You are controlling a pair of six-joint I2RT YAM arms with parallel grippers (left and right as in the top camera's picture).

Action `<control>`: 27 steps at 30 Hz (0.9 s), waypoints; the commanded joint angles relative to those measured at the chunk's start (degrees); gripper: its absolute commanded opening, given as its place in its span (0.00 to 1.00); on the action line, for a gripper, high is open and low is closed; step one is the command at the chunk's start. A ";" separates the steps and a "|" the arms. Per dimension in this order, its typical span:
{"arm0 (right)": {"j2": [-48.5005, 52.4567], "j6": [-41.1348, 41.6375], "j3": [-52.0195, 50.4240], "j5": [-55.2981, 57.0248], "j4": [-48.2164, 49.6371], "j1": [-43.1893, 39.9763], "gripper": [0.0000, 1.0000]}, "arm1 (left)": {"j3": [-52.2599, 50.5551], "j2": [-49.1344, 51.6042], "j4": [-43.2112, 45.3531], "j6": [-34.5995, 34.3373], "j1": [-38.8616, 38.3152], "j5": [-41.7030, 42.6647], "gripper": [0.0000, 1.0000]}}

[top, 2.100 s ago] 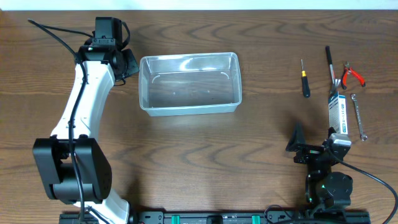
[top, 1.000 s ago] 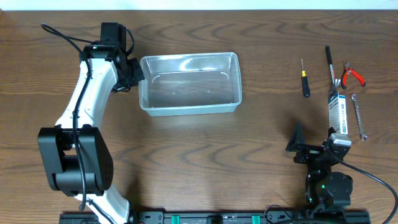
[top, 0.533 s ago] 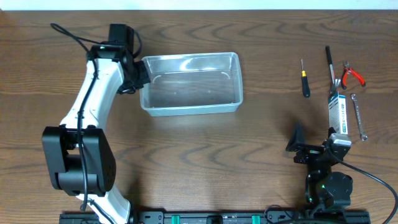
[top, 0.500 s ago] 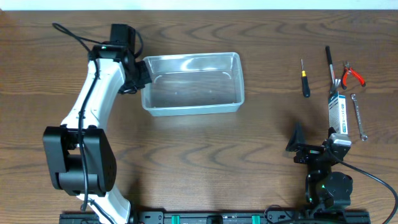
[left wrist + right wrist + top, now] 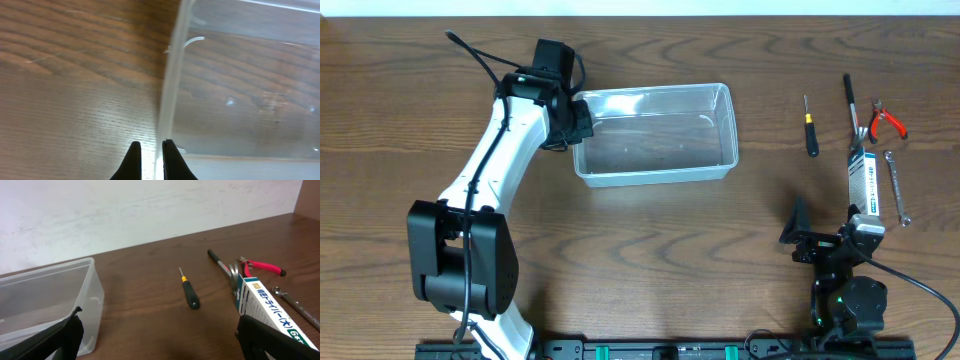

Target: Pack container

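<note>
The left end effector (image 5: 578, 120) moved rightward from a spot just beside the left end of the container (image 5: 655, 172) onto that end's wall, and pushed against it with its fingers already shut. The container then slid to the right across the surface (image 5: 650, 260) with it, ending nearer the screwdriver (image 5: 810, 128). The left arm (image 5: 490, 170) swung and reached further right along with it.
</note>
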 commanded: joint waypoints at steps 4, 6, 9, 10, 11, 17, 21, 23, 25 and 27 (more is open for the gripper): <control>-0.28 -0.37 -0.26 -0.09 0.13 -0.28 0.99 | -0.31 0.76 1.14 0.28 -0.94 1.70 0.06; -0.28 -0.37 -0.26 -0.09 0.13 -0.28 0.99 | -0.31 0.76 1.18 0.33 -1.09 1.70 0.06; -0.28 -0.37 -0.26 -0.09 0.13 -0.28 0.99 | -0.28 0.76 1.38 0.31 -1.07 1.73 0.06; -0.28 -0.37 -0.26 -0.09 0.13 -0.28 0.99 | -0.28 0.76 1.57 0.31 -1.07 1.73 0.06; -0.28 -0.37 -0.26 -0.09 0.13 -0.28 0.99 | -0.28 0.74 1.81 0.31 -1.09 1.75 0.06; -0.28 -0.37 -0.26 -0.07 0.13 -0.28 0.99 | -0.28 0.74 2.95 0.33 -1.14 5.53 0.06; -0.28 -0.37 -0.26 -0.09 0.13 -0.28 0.99 | -0.28 0.74 3.13 0.33 -1.20 5.99 0.06; -0.28 -0.37 -0.26 -0.09 0.13 -0.28 0.99 | -0.28 0.74 3.13 0.35 -1.20 5.99 0.06; -0.28 -0.37 -0.26 -0.09 0.13 -0.28 0.99 | -0.28 0.74 3.15 0.37 -1.18 5.95 0.06; -0.28 -0.37 -0.26 -0.09 0.13 -0.28 0.99 | -0.22 0.44 3.13 0.35 -1.01 5.62 0.06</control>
